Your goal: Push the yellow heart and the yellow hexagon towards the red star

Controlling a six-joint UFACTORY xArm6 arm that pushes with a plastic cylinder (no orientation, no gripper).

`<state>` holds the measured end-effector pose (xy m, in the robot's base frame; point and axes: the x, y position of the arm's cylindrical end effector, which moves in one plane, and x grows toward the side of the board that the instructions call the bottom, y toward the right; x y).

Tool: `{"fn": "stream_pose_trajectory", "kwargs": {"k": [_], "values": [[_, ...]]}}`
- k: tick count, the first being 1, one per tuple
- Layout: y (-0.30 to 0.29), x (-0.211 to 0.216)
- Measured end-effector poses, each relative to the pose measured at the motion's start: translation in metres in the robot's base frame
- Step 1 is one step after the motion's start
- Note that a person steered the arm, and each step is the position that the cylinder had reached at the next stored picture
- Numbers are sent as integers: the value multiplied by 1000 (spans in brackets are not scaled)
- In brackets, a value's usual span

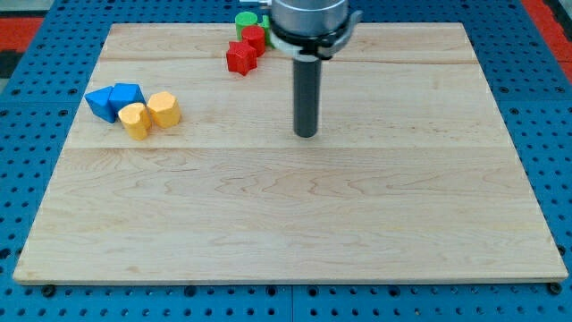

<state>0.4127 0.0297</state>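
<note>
- My tip (pixel 306 134) rests on the bare wooden board (pixel 295 224), a little above the board's middle and slightly toward the view's right, touching no block.
- The arm carries no pincer; it ends in a straight dark rod (pixel 307 94) hanging from a round grey mount (pixel 308 22) at the view's top, so there is no open or closed state to report.
- The yellow heart (pixel 134 119) sits near the board's left edge, well apart from my tip, on the tip's left.
- The yellow hexagon (pixel 164 108) stands just beside the heart, on its upper right, the two touching or very nearly so.
- Two blue blocks crowd the yellow pair from the left: a blue block (pixel 102 102) nearest the board's edge, and a second blue block (pixel 129 93) pressed against it; their shapes are hard to make out.
- The red star (pixel 239 57) lies near the board's top edge, up and to the left of my tip, well apart from the yellow pair.
- A second red block (pixel 255 38) sits just above and to the right of the star, close against it; its shape is unclear.
- A green block (pixel 246 19) shows at the board's top edge behind the red ones, partly hidden by them and by the mount.
- A blue pegboard (pixel 27 179) surrounds the board on all sides.
</note>
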Motion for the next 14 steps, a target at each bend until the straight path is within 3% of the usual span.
{"fn": "stream_pose_trajectory", "kwargs": {"k": [1,5,8,14], "values": [[-31,-42],[-121,-45],[-73,-40],[-67,-36]]}}
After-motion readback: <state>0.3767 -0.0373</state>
